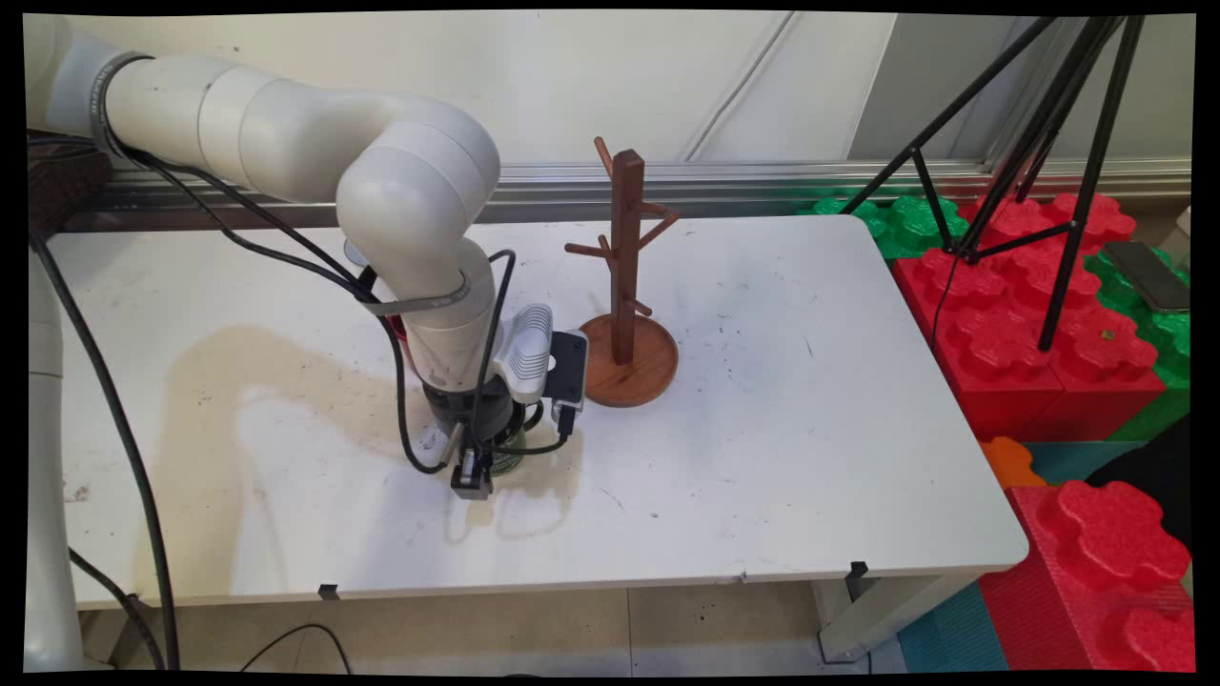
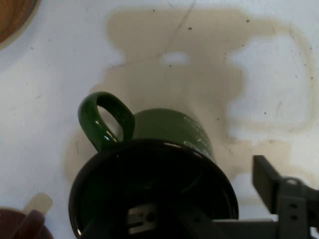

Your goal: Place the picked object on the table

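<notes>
Gripper: the gripper (image 1: 472,474) is down low over the desk (image 1: 810,429), left of its middle, with the wrist pointing straight down.

Fingers: the fingers (image 2: 271,181) are spread, one on each side of the cup wall. One reaches down into the dark inside. The other stands outside at 3 o'clock in the hand view, seemingly just clear of the rim, though the view there is too dark to rule out contact.

Green mug: the green mug (image 2: 169,129) stands upright on the desk right under the hand. It is glazed outside and black inside. In the main view only a sliver of it shows beneath the wrist.

Handle: the handle (image 2: 102,117) juts out at 10 o'clock in the hand view, on the far side from the outer finger and untouched.

Handling: the glaze looks slick. A pinch on one wall sits off-centre, so I judge that a deep, square bite on the rim would keep the cup from tilting.

Wooden mug tree: the wooden mug tree (image 1: 626,276) stands at 2 o'clock from the hand, near it, with bare pegs on a round base.

Dark red object: a dark red object (image 2: 20,224) lies at 8 o'clock in the hand view, too cropped to name.

Surroundings: red and green foam blocks (image 1: 1010,324) and a black tripod (image 1: 1048,143) are off the desk at 3 o'clock.
</notes>
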Robot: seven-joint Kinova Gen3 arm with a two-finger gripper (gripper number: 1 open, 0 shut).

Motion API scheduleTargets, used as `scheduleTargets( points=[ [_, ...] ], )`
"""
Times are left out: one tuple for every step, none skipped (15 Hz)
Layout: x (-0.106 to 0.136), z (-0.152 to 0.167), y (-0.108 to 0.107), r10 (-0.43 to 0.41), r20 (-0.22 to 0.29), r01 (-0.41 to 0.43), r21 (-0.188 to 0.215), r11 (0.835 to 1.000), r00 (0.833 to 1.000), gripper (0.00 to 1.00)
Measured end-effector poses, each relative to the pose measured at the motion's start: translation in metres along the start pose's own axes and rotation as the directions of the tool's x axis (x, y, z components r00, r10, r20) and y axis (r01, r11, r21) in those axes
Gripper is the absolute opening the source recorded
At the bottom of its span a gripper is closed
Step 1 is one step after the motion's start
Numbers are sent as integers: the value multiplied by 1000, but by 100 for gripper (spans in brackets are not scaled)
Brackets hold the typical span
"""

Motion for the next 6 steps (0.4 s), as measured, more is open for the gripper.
scheduleTargets(
  points=[
    [0,0,0,0,0,0,2,1000,1000,100],
    [9,-1,2,14,-2,-14,7,1000,1000,100],
    [9,-1,2,14,-3,-14,10,1000,1000,100],
    [8,-3,2,15,-4,-15,15,1000,1000,100],
    [7,-4,3,15,-6,-15,19,1000,1000,100],
    [6,-6,3,15,-10,-15,24,1000,1000,100]
  ],
)
